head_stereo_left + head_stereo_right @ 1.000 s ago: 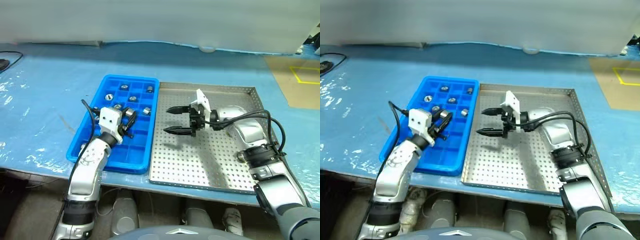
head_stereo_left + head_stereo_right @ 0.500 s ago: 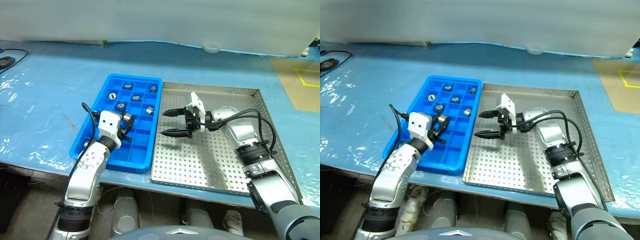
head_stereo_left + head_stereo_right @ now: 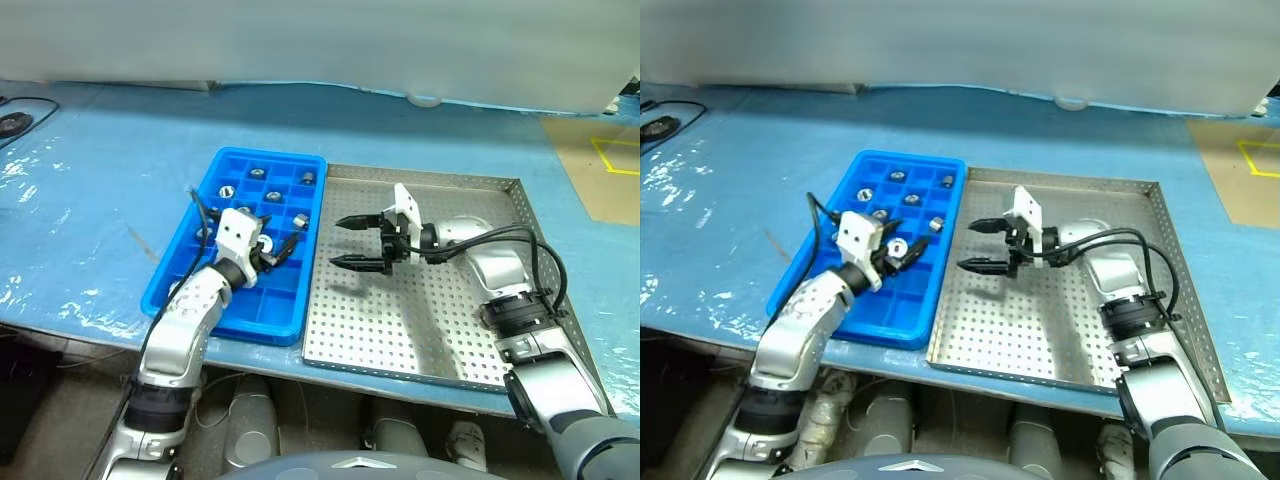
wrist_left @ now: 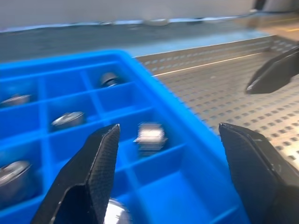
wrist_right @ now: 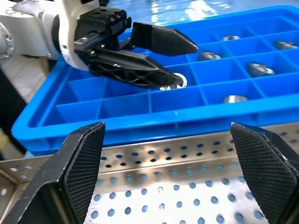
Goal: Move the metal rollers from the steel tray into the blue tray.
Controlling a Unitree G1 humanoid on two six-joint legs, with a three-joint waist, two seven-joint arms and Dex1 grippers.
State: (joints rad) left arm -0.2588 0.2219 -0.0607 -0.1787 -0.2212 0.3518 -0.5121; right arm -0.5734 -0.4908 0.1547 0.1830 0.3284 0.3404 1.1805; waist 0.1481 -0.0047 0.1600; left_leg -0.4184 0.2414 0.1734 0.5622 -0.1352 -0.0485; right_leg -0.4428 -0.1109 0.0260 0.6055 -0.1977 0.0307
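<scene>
- On the table (image 3: pixel 90 190), head views: the blue tray (image 3: pixel 170 275) lies touching the left rim of the steel tray (image 3: pixel 440 330).
- The left gripper (image 3: pixel 276 251) is over the blue tray's middle rows, pointing toward the steel tray. Its fingers are spread apart. A roller (image 3: pixel 897 248) shows right between the fingers; whether they touch it cannot be told.
- More rollers lie in compartments beyond the left gripper: one just beside its tip (image 3: pixel 300 221), the others farther off toward the far end (image 3: pixel 257 172).
- The right gripper (image 3: pixel 345 241) hangs over the steel tray's left part, pointing toward the blue tray. Its jaws stand wide apart with nothing between them. The two grippers face each other across the trays' shared edge, near but apart.
- No roller is visible on the perforated floor around the right gripper.
- Left wrist view: both fingers (image 4: pixel 88 172) are wide apart over blue compartments. One roller (image 4: pixel 150 135) lies in a compartment ahead, between the fingers. Further rollers sit in cells beyond and to the side (image 4: pixel 67 119). A black tip of the right gripper (image 4: pixel 273 72) shows ahead over the steel tray.
- Right wrist view: both fingers (image 5: pixel 84 163) are wide apart above the perforated floor, holding nothing. Ahead, the left gripper (image 5: pixel 173 60) reaches over the blue tray with a roller (image 5: pixel 175 82) at its lower finger. Other rollers lie in cells beyond it (image 5: pixel 236 99).
</scene>
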